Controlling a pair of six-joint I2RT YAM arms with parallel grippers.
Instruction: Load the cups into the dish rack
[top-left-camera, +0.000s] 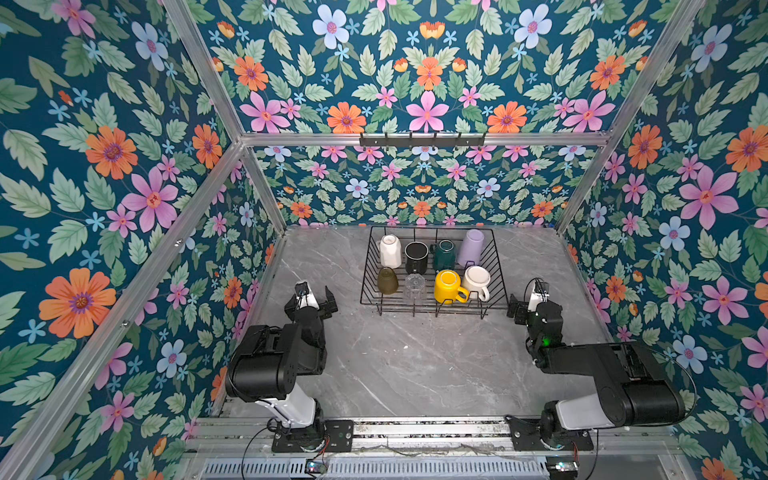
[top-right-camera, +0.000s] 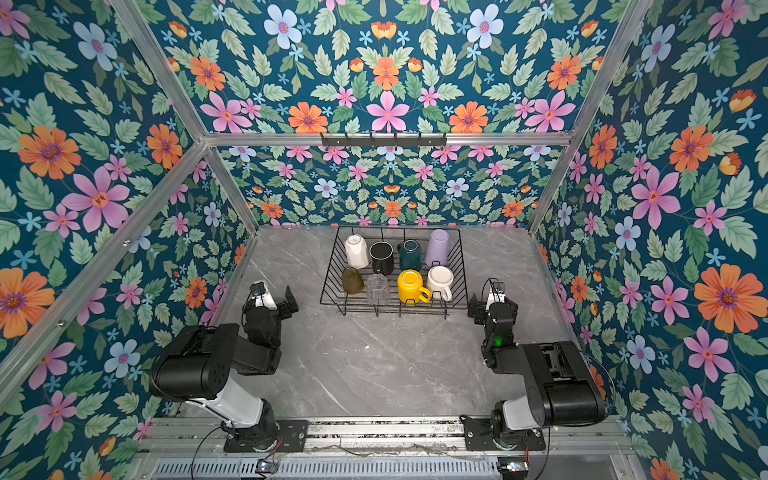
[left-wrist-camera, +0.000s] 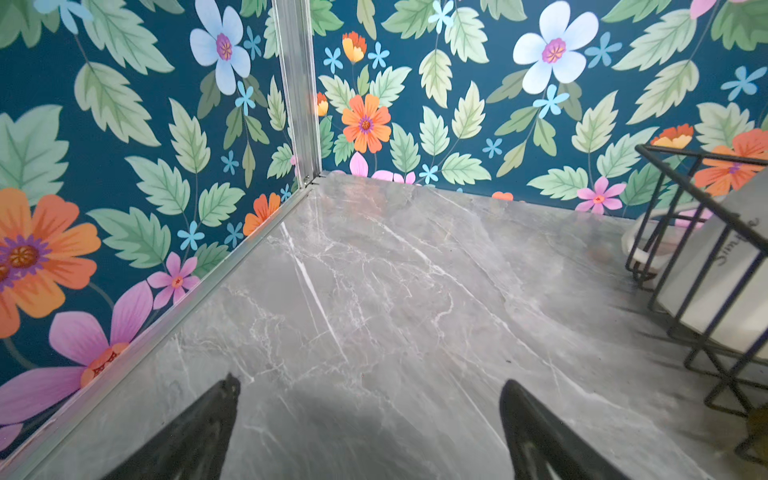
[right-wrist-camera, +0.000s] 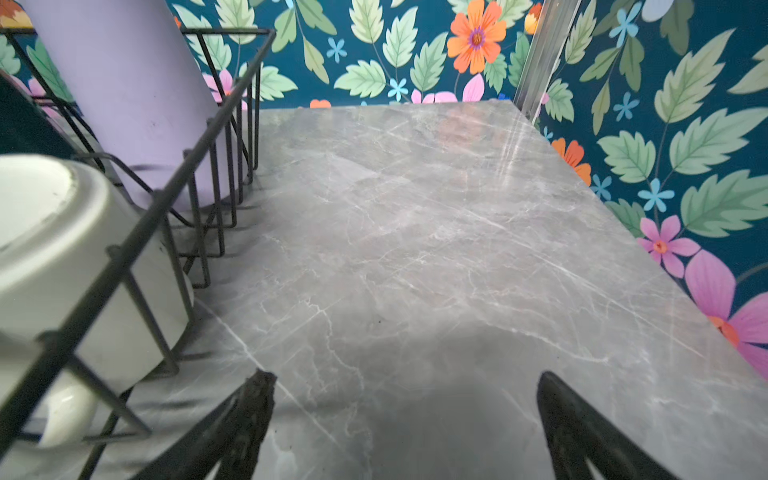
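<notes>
The black wire dish rack (top-left-camera: 500, 274) stands at the back middle of the marble table in both top views. Several cups sit inside it: white (top-left-camera: 390, 251), black (top-left-camera: 416, 257), dark green (top-left-camera: 444, 254) and lilac (top-left-camera: 471, 247) in the far row, olive-brown (top-left-camera: 387, 281), clear glass (top-left-camera: 414, 286), yellow (top-left-camera: 448, 286) and cream-white (top-left-camera: 477, 281) in the near row. My left gripper (top-left-camera: 316, 300) hovers open and empty left of the rack. My right gripper (top-left-camera: 521, 308) is open and empty by the rack's right near corner. The right wrist view shows the lilac tumbler (right-wrist-camera: 133, 91) and cream mug (right-wrist-camera: 62, 257) behind the wires.
A black hook rail (top-left-camera: 422, 140) hangs on the metal crossbar high on the back wall. Floral walls close in the table (top-left-camera: 407, 365) on three sides. In the left wrist view the rack's corner (left-wrist-camera: 702, 353) stands beside bare marble running to the wall corner.
</notes>
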